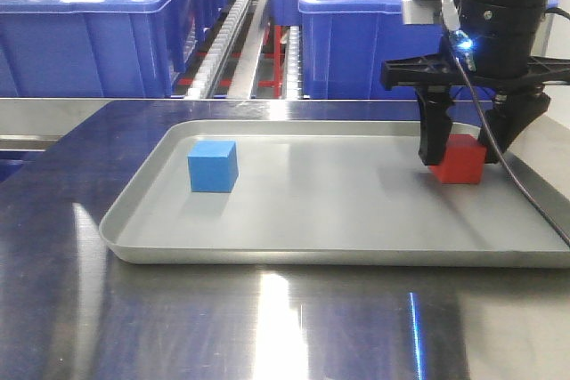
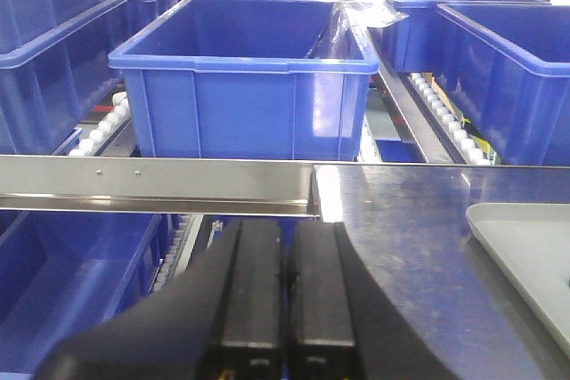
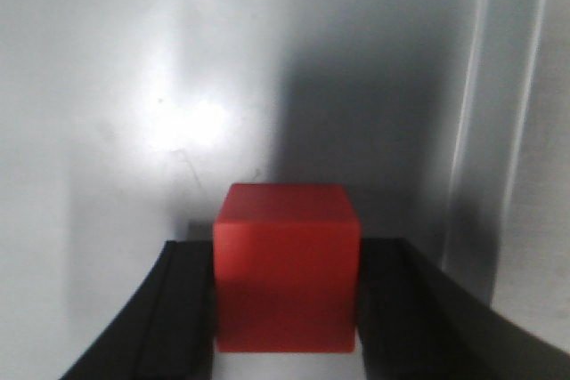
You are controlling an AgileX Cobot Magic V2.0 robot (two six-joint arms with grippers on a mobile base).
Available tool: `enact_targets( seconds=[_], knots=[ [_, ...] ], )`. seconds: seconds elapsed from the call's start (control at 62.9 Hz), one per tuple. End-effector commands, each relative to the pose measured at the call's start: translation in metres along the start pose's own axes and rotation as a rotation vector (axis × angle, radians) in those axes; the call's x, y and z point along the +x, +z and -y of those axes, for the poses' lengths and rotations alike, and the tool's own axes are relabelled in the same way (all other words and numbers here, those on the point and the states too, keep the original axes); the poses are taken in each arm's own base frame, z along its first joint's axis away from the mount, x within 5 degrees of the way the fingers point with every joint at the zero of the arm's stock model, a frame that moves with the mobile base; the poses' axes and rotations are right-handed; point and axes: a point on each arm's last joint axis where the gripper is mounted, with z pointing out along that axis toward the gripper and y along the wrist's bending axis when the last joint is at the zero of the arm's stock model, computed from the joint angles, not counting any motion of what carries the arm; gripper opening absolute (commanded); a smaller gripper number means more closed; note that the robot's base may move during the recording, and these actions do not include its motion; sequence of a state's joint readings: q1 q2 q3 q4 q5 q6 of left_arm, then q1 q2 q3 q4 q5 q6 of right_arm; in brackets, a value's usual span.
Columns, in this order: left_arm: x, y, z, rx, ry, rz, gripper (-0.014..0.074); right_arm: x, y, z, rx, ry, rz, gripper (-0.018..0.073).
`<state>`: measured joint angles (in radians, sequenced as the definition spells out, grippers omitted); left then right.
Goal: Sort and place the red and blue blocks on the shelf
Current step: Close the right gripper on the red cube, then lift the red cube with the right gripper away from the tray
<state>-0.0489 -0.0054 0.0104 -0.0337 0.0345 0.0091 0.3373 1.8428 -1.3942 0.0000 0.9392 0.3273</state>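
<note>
Right claw [image 1: 468, 149] descends from above into the shallow metal tray [image 1: 142, 220] and grips the red block [image 1: 459, 164], one black finger [image 3: 183, 309] against each side face, with no gap visible in the wrist view; the block sits low at the tray floor. Just to the right of this claw and close behind it runs the raised tray rim, leaving little room on those sides, while the tray floor to its left lies open as far as the blue block [image 1: 213, 166], which stands well apart, near the left rim. A black cable [image 1: 525, 193] hangs beside the claw's right finger and crosses the near right rim. The tray rests on the polished steel bench [image 1: 267, 327], with open bench surface in front of the claw. Beyond the bench's far edge, behind the claw, stand large blue bins [image 1: 89, 24] on roller rails [image 1: 227, 33]. Left claw [image 2: 287, 282] hangs clenched, fingers pressed together and holding nothing, above the bench's left corner, a tray corner [image 2: 525, 255] to its right and a bin ahead.
</note>
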Motion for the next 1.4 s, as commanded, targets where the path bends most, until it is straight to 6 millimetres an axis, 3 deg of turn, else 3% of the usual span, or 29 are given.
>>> enact_targets(
  seconds=[0.0,0.238,0.509,0.731,1.145,1.383],
  knots=[
    [0.000,-0.001,0.000,0.004,-0.005,0.075,0.0136,-0.005,-0.023,-0.001,-0.026,0.002,0.079,0.0375],
    [0.000,-0.001,0.000,0.004,-0.005,0.075,0.0136,-0.005,-0.038,-0.001,-0.034,-0.001,0.117,0.0375],
    [0.000,-0.001,0.000,0.004,-0.005,0.075,0.0136,-0.002,-0.080,0.001,-0.076,-0.008,0.253,0.0375],
    [0.000,-0.001,0.000,0.004,-0.005,0.075,0.0136,0.008,-0.112,0.009,-0.140,-0.068,0.493,0.0375],
    [0.000,-0.001,0.000,0.004,-0.005,0.075,0.0136,0.069,-0.149,0.082,-0.064,0.044,0.782,0.0372],
    [0.000,-0.001,0.000,0.004,-0.005,0.075,0.0136,0.118,-0.164,0.095,-0.033,0.018,0.980,0.0372]
  ],
)
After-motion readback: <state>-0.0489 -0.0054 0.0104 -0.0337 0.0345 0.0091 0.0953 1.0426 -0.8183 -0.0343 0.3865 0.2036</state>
